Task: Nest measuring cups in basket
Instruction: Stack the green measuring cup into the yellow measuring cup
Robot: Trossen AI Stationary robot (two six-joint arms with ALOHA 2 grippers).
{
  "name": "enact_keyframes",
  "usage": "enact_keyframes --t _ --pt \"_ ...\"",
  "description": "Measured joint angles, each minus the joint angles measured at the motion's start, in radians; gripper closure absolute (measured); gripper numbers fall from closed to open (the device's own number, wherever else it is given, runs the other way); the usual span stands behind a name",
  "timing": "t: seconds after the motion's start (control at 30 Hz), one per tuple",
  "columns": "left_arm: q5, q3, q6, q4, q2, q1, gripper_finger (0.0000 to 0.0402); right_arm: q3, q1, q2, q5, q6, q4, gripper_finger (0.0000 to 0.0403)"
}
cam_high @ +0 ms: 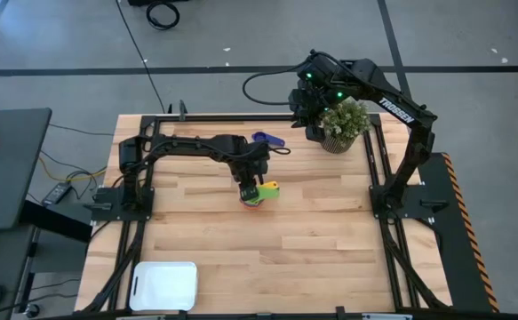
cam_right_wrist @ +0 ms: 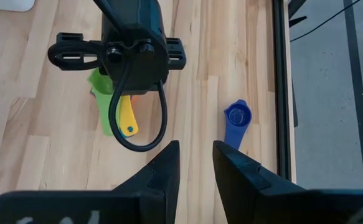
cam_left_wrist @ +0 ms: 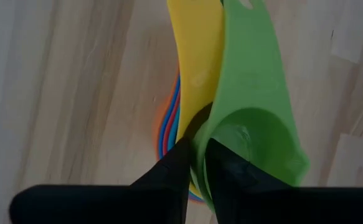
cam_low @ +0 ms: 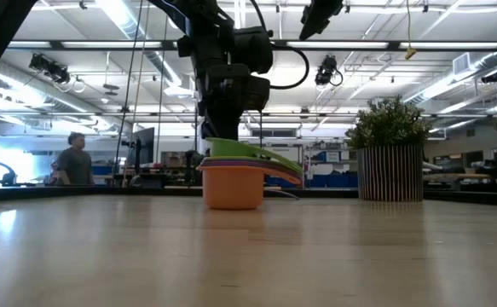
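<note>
A stack of nested measuring cups (cam_high: 259, 197) stands mid-table: an orange cup (cam_low: 231, 189) at the bottom, a yellow cup (cam_left_wrist: 197, 56) near the top and a green cup (cam_left_wrist: 256, 106) uppermost. My left gripper (cam_left_wrist: 195, 149) reaches down onto the stack, part open around the green cup's rim. A lone blue cup (cam_right_wrist: 236, 118) lies on the wood near the table's far edge. My right gripper (cam_right_wrist: 195, 152) hangs high above the far right part of the table, open with nothing between its fingers. The white basket (cam_high: 163, 284) sits at the near left edge. My left gripper stands part open around the side wall of the green cup's bowl (cam_left_wrist: 201, 134), one finger (cam_left_wrist: 172, 171) outside and the other inside the bowl. The fingers come steeply from above. The green cup sits on top of the stack (cam_low: 244, 153), its handle lying over the yellow one.
A potted plant (cam_high: 343, 124) in a ribbed round pot stands at the far right, under my right arm. Black frame rails (cam_right_wrist: 279, 93) run along the table's edges. Bare wood lies between the stack and the basket. A person (cam_low: 73, 162) stands in the room beyond.
</note>
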Motion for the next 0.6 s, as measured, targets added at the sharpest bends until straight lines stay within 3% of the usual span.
enact_keyframes --t 0.37,0.6 --pt "0.011 0.000 0.005 0.011 0.000 0.000 0.0383 0.000 0.000 0.000 0.000 0.000 0.000 0.0300" --pt "0.019 0.000 0.010 0.016 0.004 -0.009 0.0318 0.000 0.000 0.000 0.000 0.000 0.001 0.0300"
